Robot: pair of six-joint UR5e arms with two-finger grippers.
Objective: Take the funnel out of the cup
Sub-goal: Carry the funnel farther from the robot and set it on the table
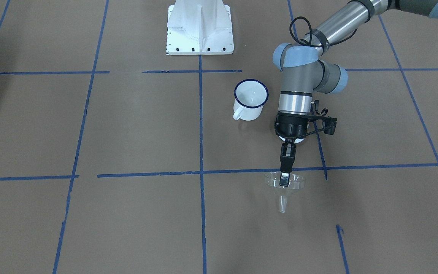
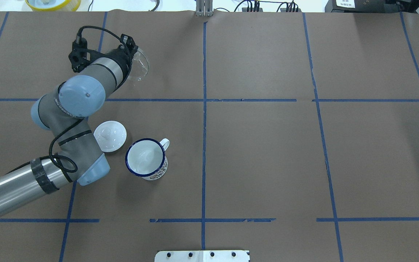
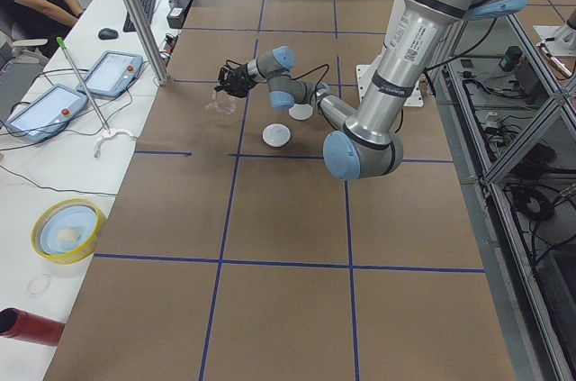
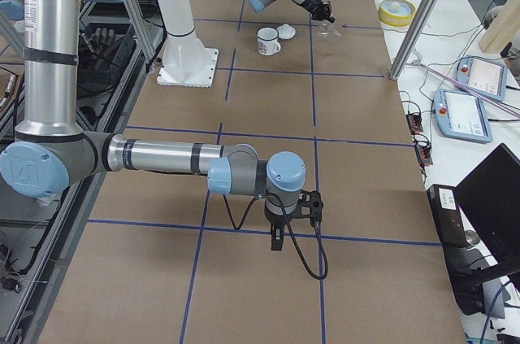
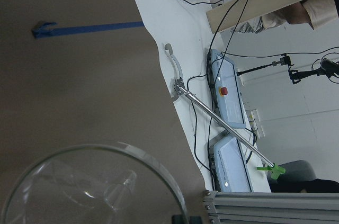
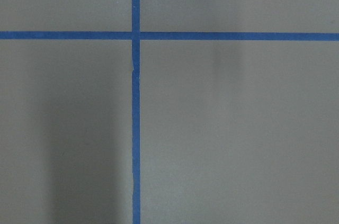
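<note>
The clear funnel [image 1: 284,186] is out of the cup, well away from it toward the table's far left part. My left gripper [image 1: 285,181] is shut on its rim, with the spout pointing down; I cannot tell if it touches the table. The funnel also shows past the wrist in the overhead view [image 2: 139,66] and at the bottom of the left wrist view [image 5: 90,187]. The white cup [image 1: 251,99] with the dark blue rim stands upright and empty [image 2: 146,159], handle to one side. My right gripper [image 4: 276,240] hangs far away over bare table; I cannot tell its state.
A flat white lid [image 2: 110,135] lies next to the cup, beside my left arm's elbow. The white robot base plate [image 1: 200,28] is at the robot's side. A metal post [image 3: 135,16] and operator tablets [image 3: 40,111] stand beyond the far table edge.
</note>
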